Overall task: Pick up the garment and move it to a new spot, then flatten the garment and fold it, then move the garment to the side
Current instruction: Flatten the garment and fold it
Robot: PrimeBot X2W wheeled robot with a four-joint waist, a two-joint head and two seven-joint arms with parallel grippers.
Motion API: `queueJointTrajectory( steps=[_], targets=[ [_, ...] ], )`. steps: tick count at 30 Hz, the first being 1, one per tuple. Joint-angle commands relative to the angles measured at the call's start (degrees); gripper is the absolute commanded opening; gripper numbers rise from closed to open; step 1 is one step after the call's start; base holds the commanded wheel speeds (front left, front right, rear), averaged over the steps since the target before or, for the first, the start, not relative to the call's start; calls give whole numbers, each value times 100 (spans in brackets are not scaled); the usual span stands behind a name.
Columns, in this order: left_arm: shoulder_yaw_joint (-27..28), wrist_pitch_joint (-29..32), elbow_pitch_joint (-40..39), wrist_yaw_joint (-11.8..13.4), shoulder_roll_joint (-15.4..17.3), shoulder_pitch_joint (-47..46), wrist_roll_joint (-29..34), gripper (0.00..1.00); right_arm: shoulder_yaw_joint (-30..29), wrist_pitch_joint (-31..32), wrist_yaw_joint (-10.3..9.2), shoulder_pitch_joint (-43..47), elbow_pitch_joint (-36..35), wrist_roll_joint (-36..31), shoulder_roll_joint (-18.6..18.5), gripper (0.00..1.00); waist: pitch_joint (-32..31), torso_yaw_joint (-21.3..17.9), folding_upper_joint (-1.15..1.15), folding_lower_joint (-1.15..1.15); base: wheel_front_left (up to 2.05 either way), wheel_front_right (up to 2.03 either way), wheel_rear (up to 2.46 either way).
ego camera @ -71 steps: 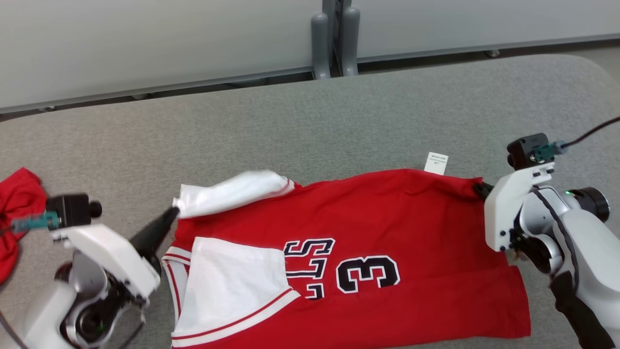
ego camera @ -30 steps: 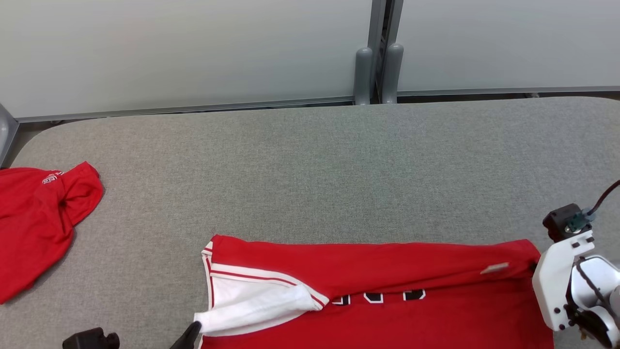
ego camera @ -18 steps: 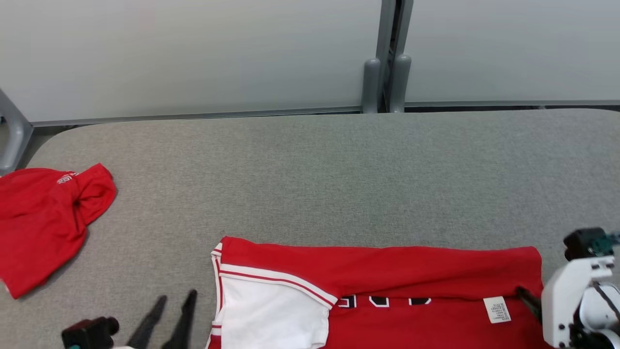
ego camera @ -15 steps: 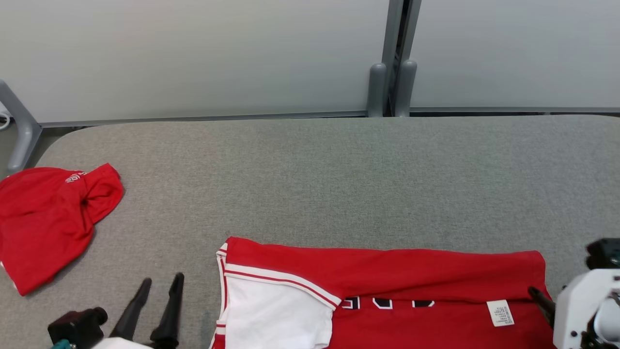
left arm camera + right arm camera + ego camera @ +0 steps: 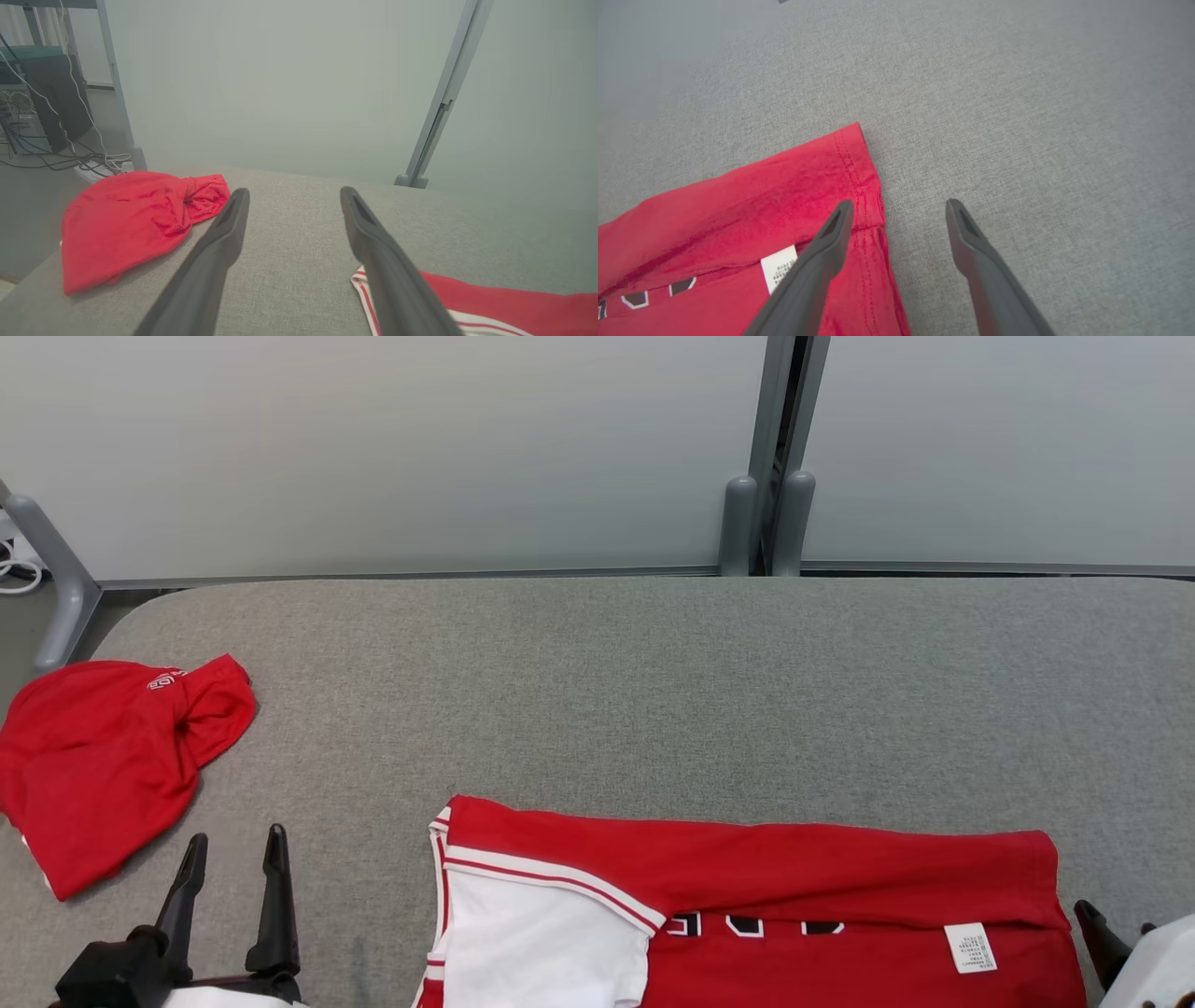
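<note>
**Fold laid down, both grippers let go**

Since 1 second ago the left gripper (image 5: 236, 836) has dropped the white sleeve (image 5: 541, 943) and the right gripper (image 5: 900, 205) has released the hem corner. Both now stand empty with fingers apart. The left is over bare table (image 5: 653, 691) just beside the striped end. The right has 1 finger over the hem, near the care label (image 5: 969, 947).

The garment (image 5: 747, 877) lies at the table's near edge, its far half folded toward the robot and the lettering half covered. It looks light, thin and limp, likely to sag and slide on itself. Any lift should pinch both layers at the fold's 2 ends, at the stitched hem and the striped trim.
</note>
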Motion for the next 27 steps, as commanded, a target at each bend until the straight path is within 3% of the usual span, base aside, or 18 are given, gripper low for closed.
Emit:
queueJointTrajectory(
  steps=[1, 20, 21, 22, 25, 27],
  targets=[
    [42, -10, 35, -17, 2, -14, 64, 100, 3, -63, 3, -116, 123, 39, -18, 100, 8, 8, 0, 0, 0, 0, 0],
    [-80, 56, 329, -198, 81, -141, 72, 100, 451, -139, 6, -732, 1687, -237, 12, 100, 173, 161, 0, 0, 0, 0, 0],
    [-91, 60, 337, -202, 87, -149, 80, 100, 505, -139, 8, -755, 1755, -233, 25, 80, 180, 163, 0, 0, 0, 0, 0],
    [-96, 64, 343, -206, 89, -155, 82, 100, 573, -136, 9, -779, 1820, -220, 34, 48, 186, 165, 0, 0, 0, 0, 0],
    [-81, 100, 375, -201, 76, -179, 9, 100, 699, -191, 17, -809, 1950, -202, 49, 5, 187, 169, 0, 0, 0, 0, 0],
    [-69, 156, 399, -247, 64, -183, -69, 100, 713, -246, 16, -815, 2009, -217, 42, 0, 174, 167, 0, 0, 0, 0, 0]
  ],
)
